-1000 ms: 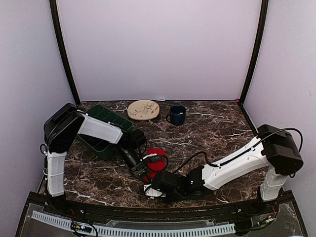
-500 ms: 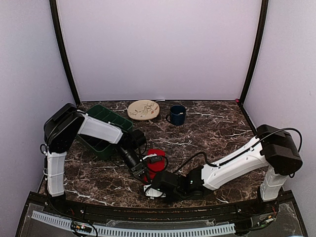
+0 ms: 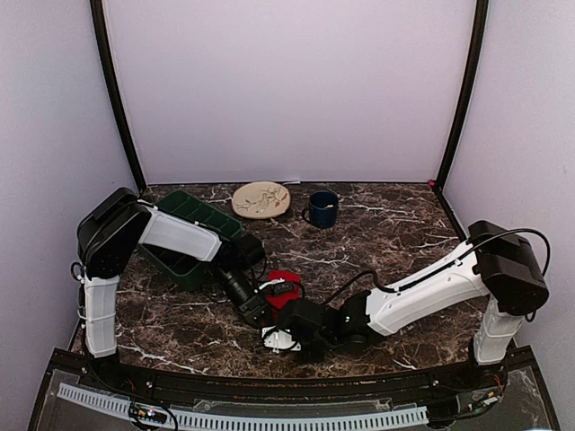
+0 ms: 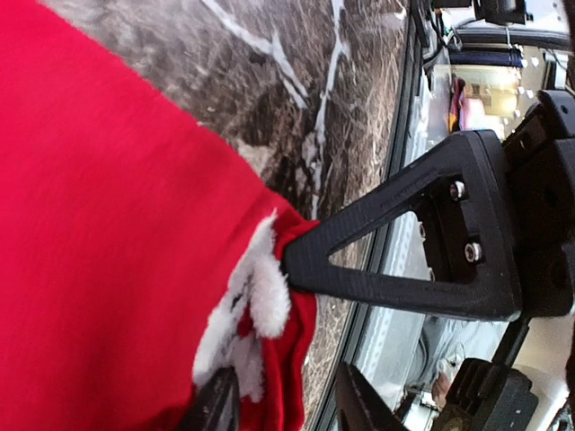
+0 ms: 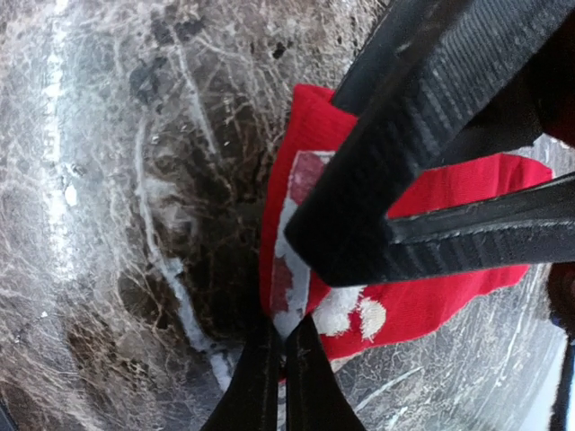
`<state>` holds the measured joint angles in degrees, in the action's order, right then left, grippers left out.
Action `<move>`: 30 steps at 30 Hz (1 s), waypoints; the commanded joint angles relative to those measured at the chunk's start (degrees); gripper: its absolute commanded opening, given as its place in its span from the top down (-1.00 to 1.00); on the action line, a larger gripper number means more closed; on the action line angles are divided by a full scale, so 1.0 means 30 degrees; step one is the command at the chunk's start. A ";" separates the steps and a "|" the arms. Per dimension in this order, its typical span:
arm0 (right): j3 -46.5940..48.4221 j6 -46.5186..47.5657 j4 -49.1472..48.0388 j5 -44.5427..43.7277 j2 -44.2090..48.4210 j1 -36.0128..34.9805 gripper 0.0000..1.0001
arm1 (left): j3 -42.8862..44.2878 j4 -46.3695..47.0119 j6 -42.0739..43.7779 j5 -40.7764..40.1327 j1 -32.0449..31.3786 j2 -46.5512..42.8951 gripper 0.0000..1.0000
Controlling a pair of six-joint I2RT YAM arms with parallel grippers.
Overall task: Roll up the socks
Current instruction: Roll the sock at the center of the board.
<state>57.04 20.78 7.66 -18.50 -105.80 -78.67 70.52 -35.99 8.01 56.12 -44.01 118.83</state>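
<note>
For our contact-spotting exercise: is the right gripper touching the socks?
Touching. The left wrist view shows the right gripper shut, its tip pressed into the socks at their white-trimmed edge, with no gap.

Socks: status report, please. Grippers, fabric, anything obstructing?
Right gripper shut on white-banded edge of socks. Left gripper at the cuff, jaws partly open, any movement unreadable. Tray, plate, mug farther back, not touching.

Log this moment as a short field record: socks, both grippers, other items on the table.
socks: red with a white band, bunched on the marble table near its front edge, between both grippers
left gripper: one fingertip at the white band; jaws partly open, any movement unclear
right gripper: shut on the socks' banded edge
elsewhere: green bin at left, plate and blue mug at the back
</note>
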 commanded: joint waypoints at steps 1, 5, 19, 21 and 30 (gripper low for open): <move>0.0481 -0.1158 0.1761 0.1690 0.0245 0.0900 1.00 | -0.0910 0.1819 -0.1637 -0.1700 0.0751 -0.1559 0.18; 0.0693 -0.1620 0.2005 0.2714 0.0476 0.1266 1.00 | -0.1515 0.3331 -0.2662 -0.2231 0.1226 -0.2397 0.11; 0.2194 -0.1494 0.3686 0.5579 0.0393 0.2305 1.00 | -0.4053 0.7905 -0.4302 -0.3876 0.1456 -0.5152 0.06; 0.2375 -0.1432 0.3827 0.6043 0.0298 0.2391 1.00 | -0.4822 0.8916 -0.4781 -0.4386 0.1457 -0.5856 0.07; 0.2873 -0.1559 0.4371 0.7824 0.0042 0.2842 1.00 | -0.8432 1.2819 -0.5831 -0.8710 0.1343 -0.8910 0.17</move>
<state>64.40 16.21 19.86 0.91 -105.45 -71.29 48.62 -3.95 -7.99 36.97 -39.66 95.81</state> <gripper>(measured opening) 0.021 0.427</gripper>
